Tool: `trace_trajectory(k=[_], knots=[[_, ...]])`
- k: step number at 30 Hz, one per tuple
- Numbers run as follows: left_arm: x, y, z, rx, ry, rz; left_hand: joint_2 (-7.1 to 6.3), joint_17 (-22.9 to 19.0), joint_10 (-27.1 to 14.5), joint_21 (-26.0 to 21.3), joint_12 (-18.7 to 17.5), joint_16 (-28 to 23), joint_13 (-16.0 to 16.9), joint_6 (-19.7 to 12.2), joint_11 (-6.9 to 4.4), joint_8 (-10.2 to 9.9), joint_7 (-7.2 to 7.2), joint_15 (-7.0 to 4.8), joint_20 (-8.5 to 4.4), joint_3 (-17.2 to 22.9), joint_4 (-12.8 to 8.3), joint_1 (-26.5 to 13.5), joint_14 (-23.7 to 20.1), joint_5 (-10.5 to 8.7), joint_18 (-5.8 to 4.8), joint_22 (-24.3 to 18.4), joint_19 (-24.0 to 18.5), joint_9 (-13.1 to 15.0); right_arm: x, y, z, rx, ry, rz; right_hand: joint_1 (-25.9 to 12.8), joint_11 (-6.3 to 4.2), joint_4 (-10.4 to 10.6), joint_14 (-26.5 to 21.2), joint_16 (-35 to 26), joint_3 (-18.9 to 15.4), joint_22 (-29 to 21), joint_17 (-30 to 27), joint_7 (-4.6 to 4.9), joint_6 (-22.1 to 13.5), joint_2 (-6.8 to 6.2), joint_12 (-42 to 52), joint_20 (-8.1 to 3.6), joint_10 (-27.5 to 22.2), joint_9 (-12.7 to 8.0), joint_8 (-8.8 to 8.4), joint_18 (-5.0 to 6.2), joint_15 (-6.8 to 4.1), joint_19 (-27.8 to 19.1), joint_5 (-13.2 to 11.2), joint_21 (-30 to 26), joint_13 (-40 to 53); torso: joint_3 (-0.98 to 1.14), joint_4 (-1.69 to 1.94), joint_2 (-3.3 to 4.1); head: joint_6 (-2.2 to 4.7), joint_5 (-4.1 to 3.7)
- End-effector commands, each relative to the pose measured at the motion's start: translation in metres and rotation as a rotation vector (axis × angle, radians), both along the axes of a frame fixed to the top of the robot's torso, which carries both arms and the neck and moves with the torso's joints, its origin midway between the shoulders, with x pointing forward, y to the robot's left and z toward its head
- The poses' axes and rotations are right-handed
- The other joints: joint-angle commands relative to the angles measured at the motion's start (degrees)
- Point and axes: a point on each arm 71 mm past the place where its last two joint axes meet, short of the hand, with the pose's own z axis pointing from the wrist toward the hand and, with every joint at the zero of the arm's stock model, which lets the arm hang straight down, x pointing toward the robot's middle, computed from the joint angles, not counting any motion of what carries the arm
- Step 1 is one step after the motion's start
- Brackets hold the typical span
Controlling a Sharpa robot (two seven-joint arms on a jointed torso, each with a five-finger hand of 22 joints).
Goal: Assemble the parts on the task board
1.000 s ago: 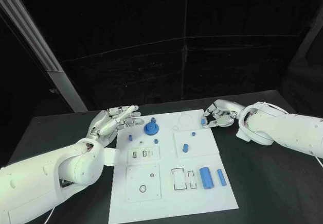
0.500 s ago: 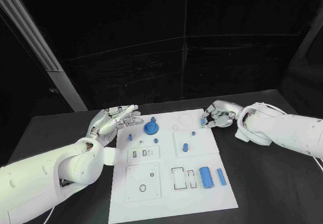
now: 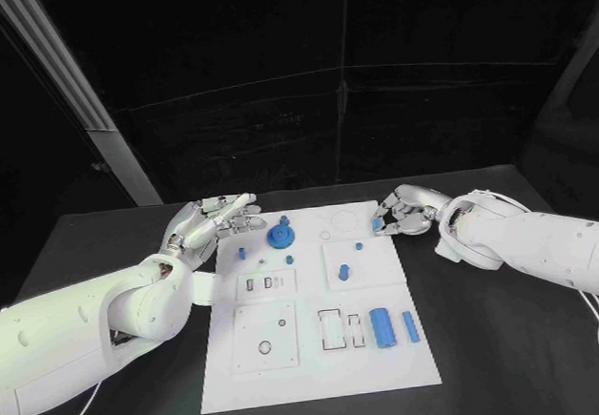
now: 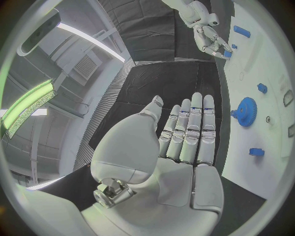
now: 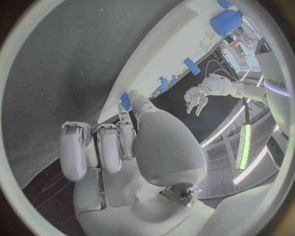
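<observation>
From the head camera I see the board (image 3: pixel 313 312) lying on the black desk (image 3: pixel 516 345), between my two arms; a blue gear (image 3: pixel 281 236) sits near its far left end, a blue cylinder (image 3: pixel 382 327) and a thinner blue bar (image 3: pixel 410 327) lie side by side near its right edge, and small blue pegs (image 3: pixel 343 273) are dotted across the middle; my left hand (image 3: pixel 215 220) hovers just off the board's far left corner, fingers straight and apart, holding nothing; my right hand (image 3: pixel 408 211) is at the far right corner, fingers curled around a small blue part (image 3: pixel 379 225).

On the left wrist camera my left hand (image 4: pixel 184 142) is flat and wide, fingers stretched past the gear (image 4: pixel 246 111) without touching it; the right hand (image 4: pixel 212 39) shows further off.

On the right wrist camera my right hand (image 5: pixel 117 147) pinches the blue part (image 5: pixel 125 101) at its fingertips, just over the board's edge (image 5: pixel 184 44); the cylinder (image 5: pixel 225 21) lies far along the board.
</observation>
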Motion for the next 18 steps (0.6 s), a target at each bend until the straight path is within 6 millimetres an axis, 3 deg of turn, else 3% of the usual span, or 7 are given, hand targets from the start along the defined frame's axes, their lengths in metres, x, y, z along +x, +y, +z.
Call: trace_trajectory(k=[1,9,13,18], knots=[[0.000,0.000,0.001,-0.001,-0.007,-0.005,0.32,0.05,-0.16,-0.25,-0.19,-0.37,-0.09,0.18,0.02,-0.33,0.17,0.10,0.10,-0.06,-0.26,0.14,-0.26,0.22,0.82,-0.05,0.20,-0.06,0.000,0.001,0.007,0.026,-0.073,-0.023,0.74,-0.52,-0.08,4.10,0.34,0.80,8.51,5.83,-1.05,1.62,2.08,0.26,-0.61,0.18,0.48,0.50,0.31,-0.48,1.04,-0.31,0.35,6.71,0.04,-0.07,-0.05,-0.04,0.16],[0.000,0.001,0.001,0.000,-0.007,-0.002,0.39,0.10,-0.10,-0.29,-0.23,-0.39,-0.09,0.23,0.01,-0.37,0.16,0.08,0.09,0.08,-0.42,0.21,-0.21,0.23,0.83,-0.10,0.26,-0.04,-0.011,0.011,0.016,0.095,-0.104,-0.049,0.50,-0.59,-0.11,4.16,0.45,0.95,8.83,6.05,-1.07,1.59,1.84,0.41,-0.73,0.28,0.45,0.44,0.23,-0.54,1.28,-0.25,0.49,6.84,-0.13,-0.06,-0.14,0.13,0.01],[0.000,0.002,0.002,0.000,-0.008,-0.001,0.39,0.10,-0.10,-0.29,-0.23,-0.39,-0.09,0.23,0.01,-0.37,0.16,0.08,0.09,0.08,-0.42,0.21,-0.21,0.23,0.83,-0.10,0.26,-0.04,-0.019,0.026,0.021,0.118,-0.098,-0.050,0.23,-0.59,-0.02,4.14,0.40,1.02,8.68,5.96,-1.04,1.50,1.74,0.28,-0.78,0.21,0.41,0.35,0.27,-0.55,1.18,-0.22,0.43,6.75,-0.14,-0.11,-0.22,0.16,0.09],[0.001,0.004,0.002,0.001,-0.010,0.002,0.40,0.10,-0.09,-0.29,-0.23,-0.39,-0.08,0.24,0.00,-0.37,0.15,0.08,0.09,0.10,-0.44,0.22,-0.20,0.23,0.83,-0.11,0.27,-0.04,-0.030,0.058,0.027,0.129,-0.073,-0.036,-0.19,-0.57,0.14,4.10,0.29,1.23,8.51,5.75,-1.01,1.31,1.69,0.15,-0.83,0.15,0.34,0.16,0.31,-0.55,1.05,-0.28,0.35,6.67,-0.36,-0.10,-0.49,0.03,0.29]])
